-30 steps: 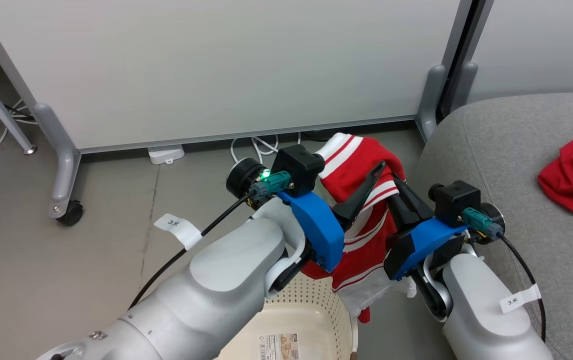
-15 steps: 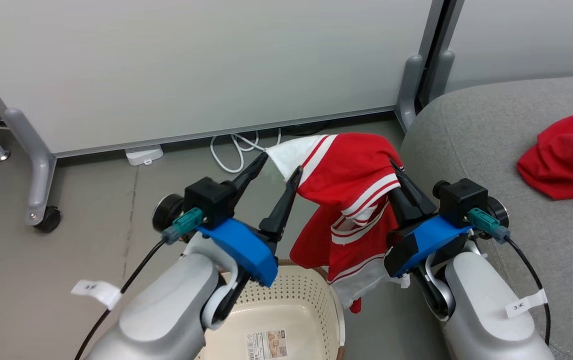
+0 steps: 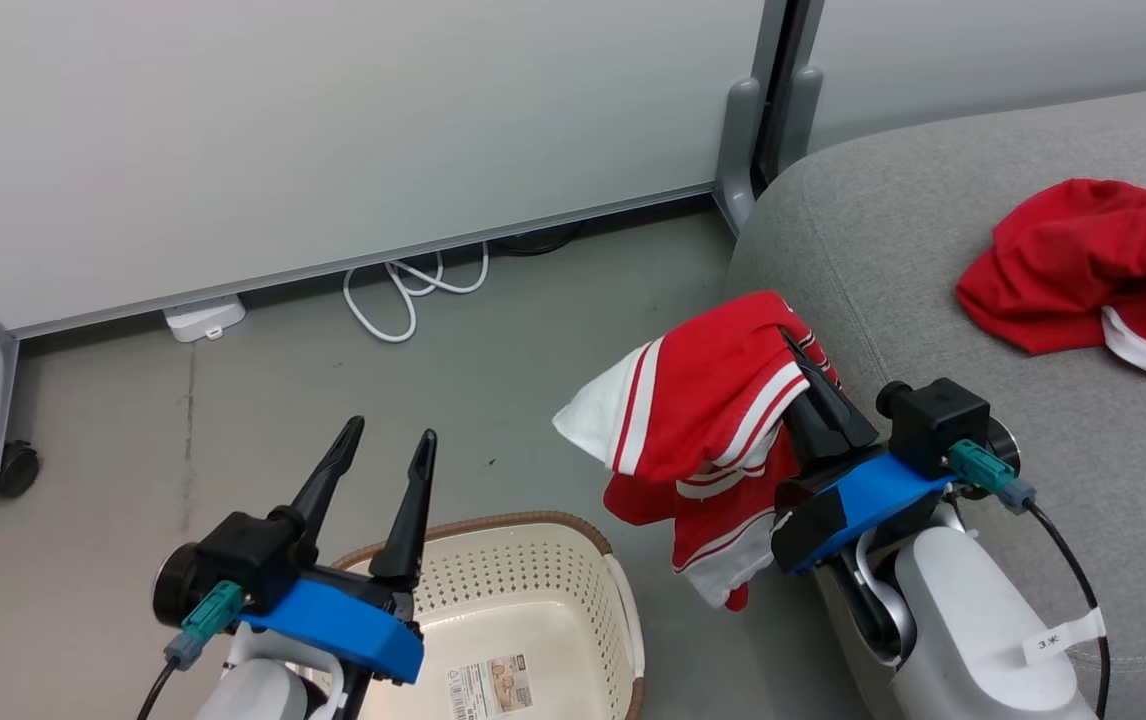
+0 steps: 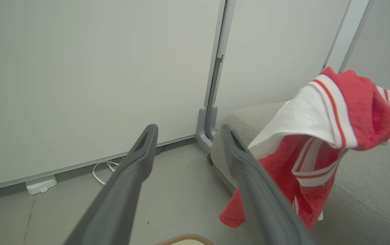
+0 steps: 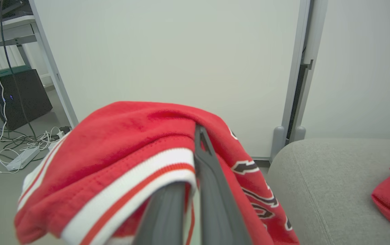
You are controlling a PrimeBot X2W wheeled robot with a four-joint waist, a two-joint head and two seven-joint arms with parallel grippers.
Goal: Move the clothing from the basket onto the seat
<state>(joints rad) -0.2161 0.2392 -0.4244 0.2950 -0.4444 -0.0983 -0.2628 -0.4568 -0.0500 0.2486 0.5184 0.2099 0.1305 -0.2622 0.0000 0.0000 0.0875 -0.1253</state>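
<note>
Head view: garment (image 3: 703, 400) drapes right tool (image 3: 793, 342).

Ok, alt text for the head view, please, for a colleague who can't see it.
The right end effector is shut on a red-and-white striped garment, hanging between the basket and the grey seat. The left end effector is open and empty by the basket. A second red garment lies on the seat.
</note>
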